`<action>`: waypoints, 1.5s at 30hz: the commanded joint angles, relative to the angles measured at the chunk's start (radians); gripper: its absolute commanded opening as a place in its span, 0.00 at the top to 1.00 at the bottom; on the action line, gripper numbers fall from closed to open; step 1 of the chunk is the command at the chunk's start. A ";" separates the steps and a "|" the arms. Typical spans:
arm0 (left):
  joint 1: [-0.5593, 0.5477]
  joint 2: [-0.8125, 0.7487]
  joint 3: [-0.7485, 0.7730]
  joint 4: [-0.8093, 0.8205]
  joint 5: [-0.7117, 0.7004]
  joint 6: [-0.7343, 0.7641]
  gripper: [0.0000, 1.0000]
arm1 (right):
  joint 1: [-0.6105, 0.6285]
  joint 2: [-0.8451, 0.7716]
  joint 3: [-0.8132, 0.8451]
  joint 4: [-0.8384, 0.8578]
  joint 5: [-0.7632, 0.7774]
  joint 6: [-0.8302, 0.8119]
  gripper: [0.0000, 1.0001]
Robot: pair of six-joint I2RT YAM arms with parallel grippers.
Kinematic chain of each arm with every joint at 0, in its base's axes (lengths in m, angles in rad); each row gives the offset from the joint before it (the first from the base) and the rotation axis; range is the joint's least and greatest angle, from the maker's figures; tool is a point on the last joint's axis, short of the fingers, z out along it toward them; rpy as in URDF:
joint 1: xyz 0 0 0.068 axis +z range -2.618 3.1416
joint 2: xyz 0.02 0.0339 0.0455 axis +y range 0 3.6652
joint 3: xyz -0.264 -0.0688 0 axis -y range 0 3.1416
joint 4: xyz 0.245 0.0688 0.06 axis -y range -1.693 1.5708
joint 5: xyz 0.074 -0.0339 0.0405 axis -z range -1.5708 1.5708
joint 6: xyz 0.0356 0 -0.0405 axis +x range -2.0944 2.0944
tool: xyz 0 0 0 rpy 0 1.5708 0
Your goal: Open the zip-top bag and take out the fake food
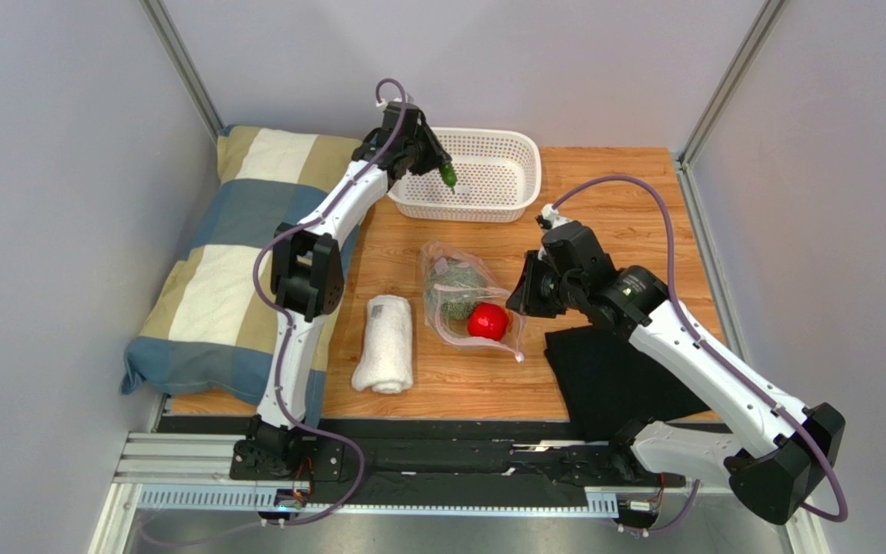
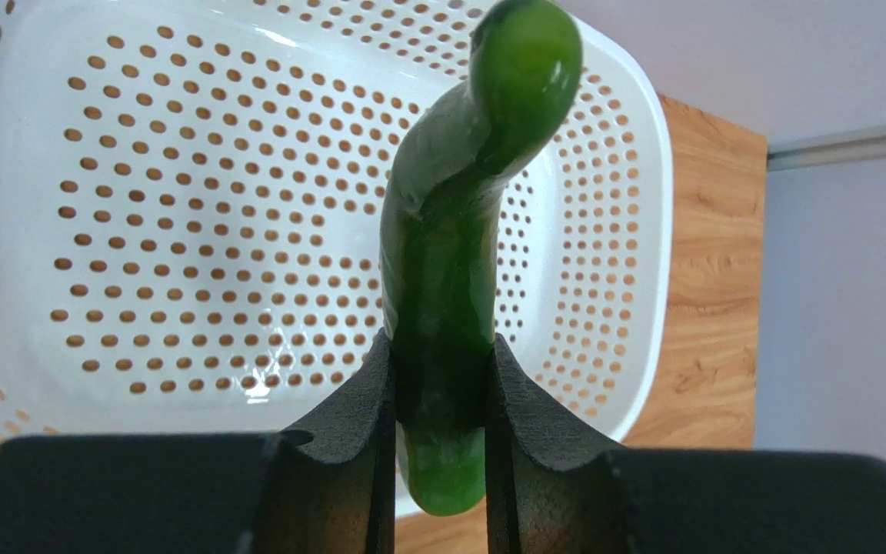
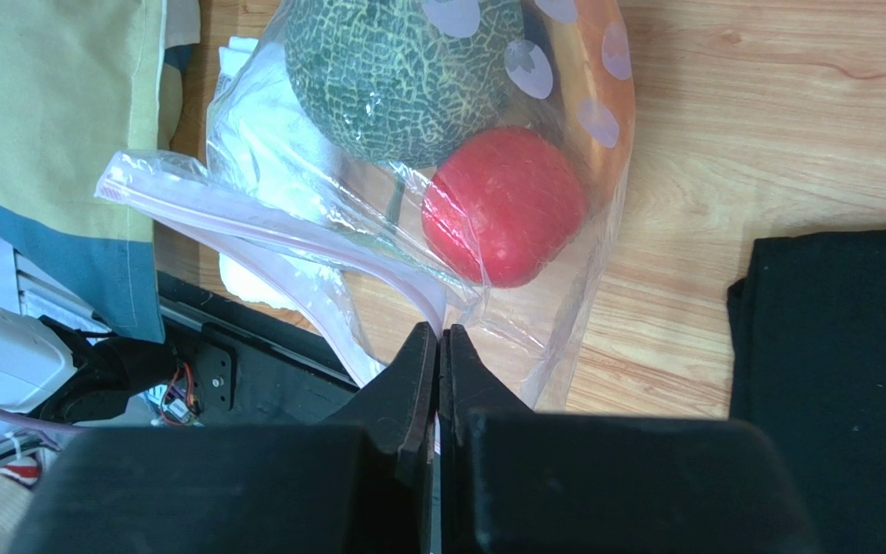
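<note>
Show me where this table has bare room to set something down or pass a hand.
Bare wood: the far right corner beside the basket, the strip between basket and zip-top bag, and the near edge between towel and black cloth. Crowded: mid-table, where the right gripper pinches the bag next to the cloth.

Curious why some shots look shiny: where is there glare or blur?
Left wrist view: white glare on the slim green plastic pepper in the left gripper; the white perforated basket is sharp. Right wrist view: the clear crinkly zip-top bag throws pale reflections over the round red plastic tomato; the right gripper pinching the bag looks dark, soft. Top view: even light.
</note>
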 commanded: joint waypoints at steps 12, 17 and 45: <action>0.019 0.089 0.104 -0.021 -0.040 -0.027 0.20 | -0.073 -0.019 0.048 -0.006 -0.028 -0.045 1.00; 0.022 -0.041 0.092 -0.141 0.051 0.103 0.10 | -0.082 -0.005 0.061 -0.004 -0.036 -0.055 1.00; -0.444 -1.073 -0.994 -0.222 0.093 0.090 0.78 | -0.084 0.046 0.111 0.069 -0.118 0.070 1.00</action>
